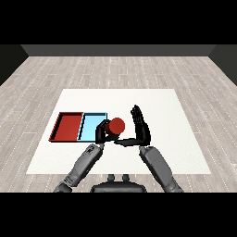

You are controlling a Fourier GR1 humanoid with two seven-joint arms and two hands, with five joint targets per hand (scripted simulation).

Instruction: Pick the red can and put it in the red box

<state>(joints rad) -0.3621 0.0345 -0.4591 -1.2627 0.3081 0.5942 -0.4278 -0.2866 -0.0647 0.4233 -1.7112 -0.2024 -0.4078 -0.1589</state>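
Red can [116, 125] gripped in the curled fingers of the left hand [102, 133], just right of the blue tray [92, 126] and near the table's [185, 152] middle. Right hand [140, 127] spread beside the can, fingers straight, thumb reaching toward it. Red tray [67, 127] at far left.

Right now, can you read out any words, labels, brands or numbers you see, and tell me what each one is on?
None: no readable text appears anywhere.
The red can, held in the left robot hand, shows no label.
The red tray, the light blue tray and the white table are plain, unmarked surfaces.
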